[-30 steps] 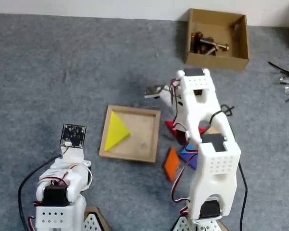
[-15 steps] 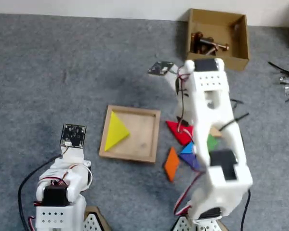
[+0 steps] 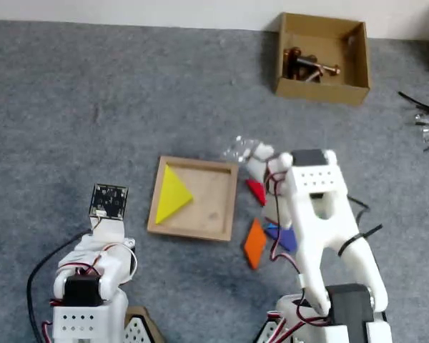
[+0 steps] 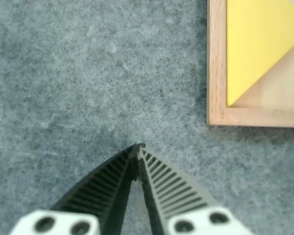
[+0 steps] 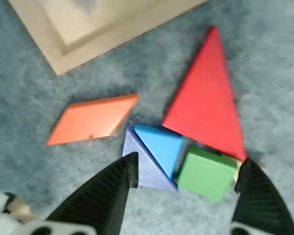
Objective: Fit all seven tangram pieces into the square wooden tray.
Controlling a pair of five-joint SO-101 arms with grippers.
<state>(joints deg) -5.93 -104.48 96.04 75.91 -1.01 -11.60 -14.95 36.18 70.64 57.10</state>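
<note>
The right gripper (image 5: 188, 169) is spread wide and nothing is held. Below its gap the green square (image 5: 206, 172), blue triangle (image 5: 159, 147) and purple triangle (image 5: 139, 171) are packed edge to edge. Just beyond them the red triangle (image 5: 206, 105) is laid against the cluster. The orange parallelogram (image 5: 92, 119) is set slightly apart, ringed by carpet (image 5: 34, 88). Farther on, the tray (image 5: 112, 34) corner is reached across an open strip.

The left gripper (image 4: 138, 152) is closed on nothing over bare carpet. Beyond its tips the tray's rim is seen, with the yellow triangle (image 4: 257, 44) inside against it.

Six pieces are counted outside the tray, one inside.
</note>
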